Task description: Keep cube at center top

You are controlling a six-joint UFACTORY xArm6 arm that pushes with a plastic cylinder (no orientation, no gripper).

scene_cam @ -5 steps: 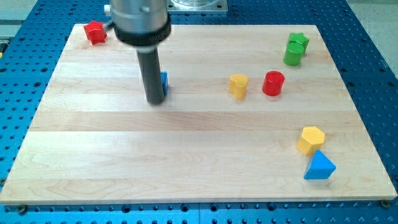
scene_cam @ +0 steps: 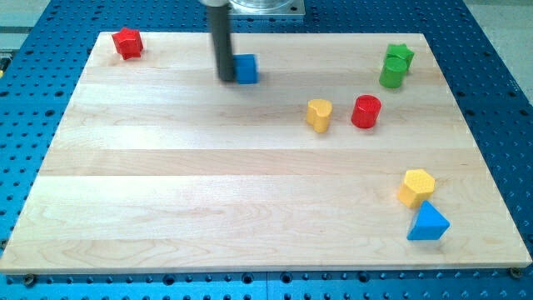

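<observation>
A blue cube (scene_cam: 246, 68) sits on the wooden board (scene_cam: 208, 192) near the view's top, a little left of centre. My tip (scene_cam: 226, 78) stands right against the cube's left side. The dark rod rises from there out of the view's top.
A red star block (scene_cam: 127, 42) lies at the top left. A green star (scene_cam: 400, 55) and a green cylinder (scene_cam: 391, 73) sit at the top right. A yellow heart-like block (scene_cam: 318, 115) and a red cylinder (scene_cam: 366, 112) are right of centre. A yellow hexagon (scene_cam: 416, 187) and a blue triangle (scene_cam: 428, 223) are at the lower right.
My tip has moved toward the view's top and slightly right. The blue cube has moved with it, up and to the right.
</observation>
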